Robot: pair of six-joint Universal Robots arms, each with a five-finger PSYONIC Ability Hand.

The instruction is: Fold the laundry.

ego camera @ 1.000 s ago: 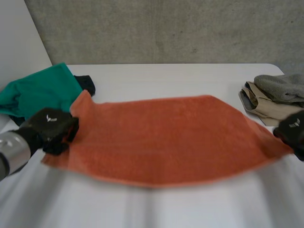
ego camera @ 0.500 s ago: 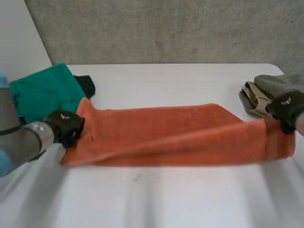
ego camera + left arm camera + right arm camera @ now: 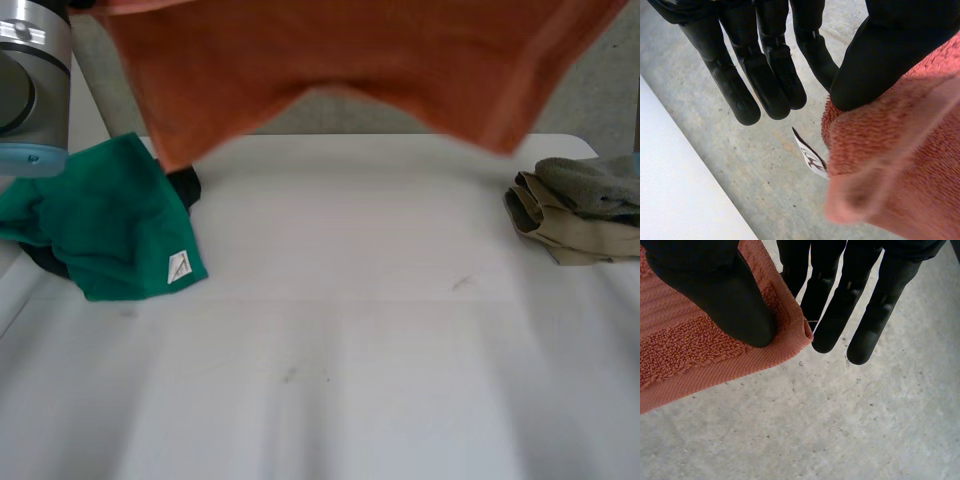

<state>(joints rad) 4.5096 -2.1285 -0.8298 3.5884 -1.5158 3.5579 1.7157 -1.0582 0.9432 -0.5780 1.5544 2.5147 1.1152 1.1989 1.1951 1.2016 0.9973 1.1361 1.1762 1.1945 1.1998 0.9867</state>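
While the orange towel [image 3: 340,60] hangs spread above the white counter [image 3: 350,330], clear of its surface, your head view cuts off the cloth's upper edge and both held corners, so from there you can read only a sagging lower edge and a paler band running down its right side. Your wrist views supply those corners. At one corner the left hand [image 3: 880,60] has its thumb pressed onto the towel, pinching it against a finger behind, the other fingers straight and apart from the cloth; a small white label [image 3: 810,157] pokes out beside that corner, its print too small to read. At the other, the right hand [image 3: 715,290] clamps the hemmed corner the same way, thumb on top, its remaining fingers straight. On the counter, a green cloth [image 3: 110,215] lies at the left, partly covering a black garment [image 3: 185,182], most of it hidden. Far right, a beige and grey pile [image 3: 575,205] is cut by the frame edge.
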